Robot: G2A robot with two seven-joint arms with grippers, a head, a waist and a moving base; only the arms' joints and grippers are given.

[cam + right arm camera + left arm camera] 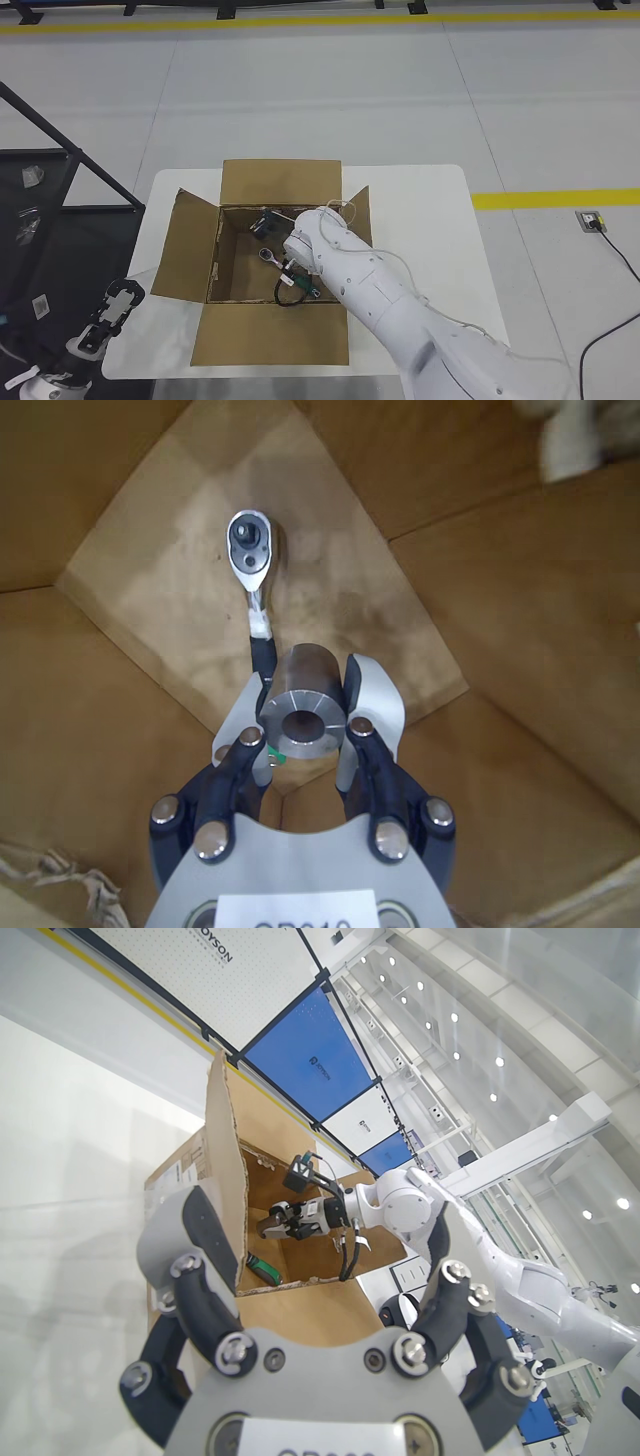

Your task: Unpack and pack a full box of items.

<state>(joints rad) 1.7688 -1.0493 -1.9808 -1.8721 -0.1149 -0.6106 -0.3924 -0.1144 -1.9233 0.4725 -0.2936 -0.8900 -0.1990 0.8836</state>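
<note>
brown box (280, 180), silver cylinder (305, 700), chrome ratchet (250, 545)

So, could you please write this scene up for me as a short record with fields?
box: cardboard box, flaps open, on the white table
right gripper: inside the box, fingers shut on a metal cylinder
ratchet wrench: lying on the box floor, next to the cylinder
left gripper: open, holding nothing, outside the box by the table's edge
</note>
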